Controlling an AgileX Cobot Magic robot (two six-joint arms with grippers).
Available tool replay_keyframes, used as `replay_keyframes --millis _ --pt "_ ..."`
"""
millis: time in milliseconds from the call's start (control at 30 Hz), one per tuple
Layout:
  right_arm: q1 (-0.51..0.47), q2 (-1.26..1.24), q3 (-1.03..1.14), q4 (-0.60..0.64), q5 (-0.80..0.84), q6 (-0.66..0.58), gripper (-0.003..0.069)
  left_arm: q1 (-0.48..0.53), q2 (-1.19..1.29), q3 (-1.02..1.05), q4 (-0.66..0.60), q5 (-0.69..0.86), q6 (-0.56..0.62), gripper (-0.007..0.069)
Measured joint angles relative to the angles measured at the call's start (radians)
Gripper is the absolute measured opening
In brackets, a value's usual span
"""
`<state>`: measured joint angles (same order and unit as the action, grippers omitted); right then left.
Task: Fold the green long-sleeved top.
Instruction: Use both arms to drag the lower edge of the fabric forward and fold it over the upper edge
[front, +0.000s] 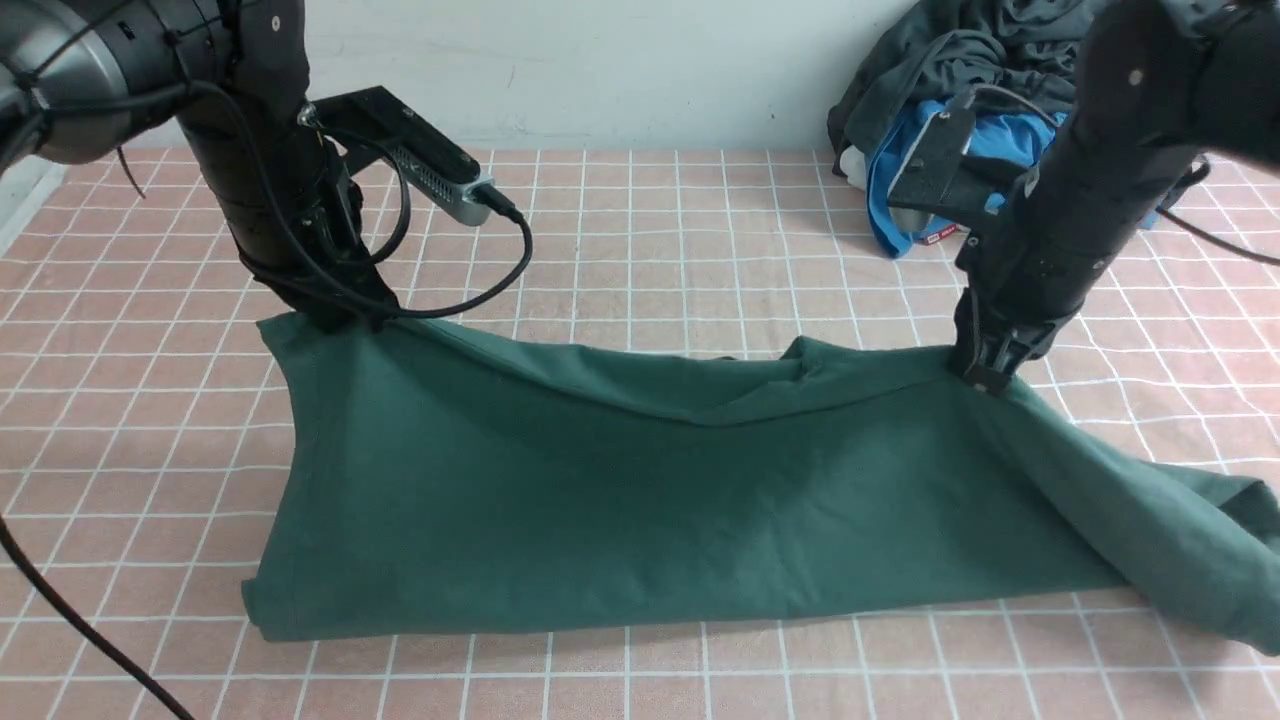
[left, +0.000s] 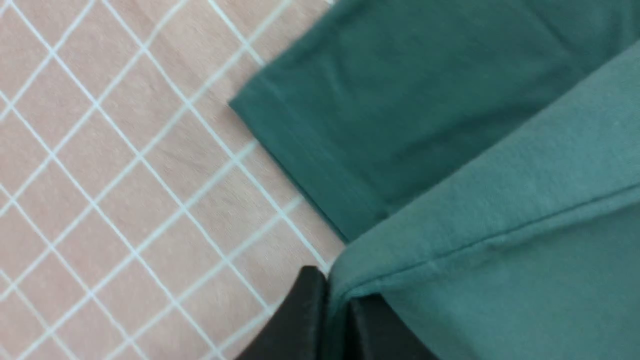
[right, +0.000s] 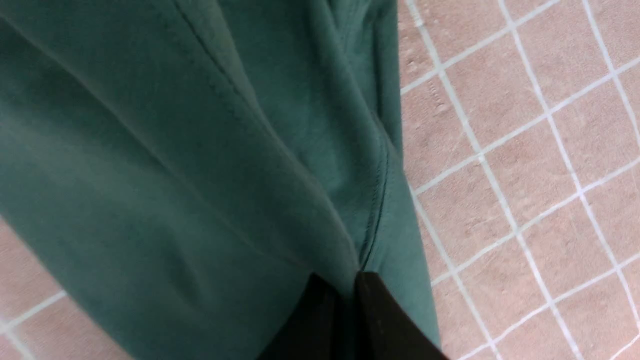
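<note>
Between the two grippers, the far edge of the large dark forest-green cotton long-sleeved top (front: 640, 500) is running as a lifted line, while the rest of it is draping down from them toward the robot and lying on the pink tablecloth with a white grid (front: 640, 230). The left gripper (front: 345, 315) is clamping a stitched corner, its black jaws closing tight on the cloth in the left wrist view (left: 337, 300). The right gripper (front: 985, 375) is pinching the fabric the same way along a seam, as the right wrist view (right: 350, 285) is showing. Holding both ends of one edge is probably keeping that edge straight, so that the raised layer can be carried over the part lying flat as one even fold. Below the grippers, on the robot's side, the top's near edge (front: 600, 625) is lying fairly straight, with a band of bare tablecloth in front of it. Outward of the right gripper, a loose sleeve (front: 1200, 540) is trailing in folds to the frame's edge and is likely to drag. Beyond the right gripper, a crumpled dark charcoal-grey garment (front: 950, 50) and a bright blue garment (front: 900, 200) are crowding the far corner, so the open room is lying beyond the left gripper and between the two, where only a looping black cable (front: 500, 270) is hanging beside the left gripper.
</note>
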<state>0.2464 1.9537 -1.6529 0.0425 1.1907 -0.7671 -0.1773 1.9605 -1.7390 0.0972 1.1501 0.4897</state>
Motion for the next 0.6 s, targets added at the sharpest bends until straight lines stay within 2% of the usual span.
replay_keyframes --millis 200,367,533,600 --pt "-0.013 0.128 -0.092 -0.002 -0.009 -0.001 0.0018 0.024 0.135 -0.075 -0.007 -0.019 0.006 0.0017" --pt "-0.035 0.194 -0.101 0.015 -0.09 0.014 0.0034 0.027 0.215 -0.088 -0.007 -0.085 0.005 0.0017" --pt "-0.06 0.216 -0.102 0.02 -0.173 0.056 0.0105 0.027 0.239 -0.088 -0.006 -0.146 -0.009 0.002" --pt "-0.076 0.219 -0.102 0.014 -0.221 0.088 0.0177 0.028 0.24 -0.088 -0.004 -0.177 -0.012 0.0037"
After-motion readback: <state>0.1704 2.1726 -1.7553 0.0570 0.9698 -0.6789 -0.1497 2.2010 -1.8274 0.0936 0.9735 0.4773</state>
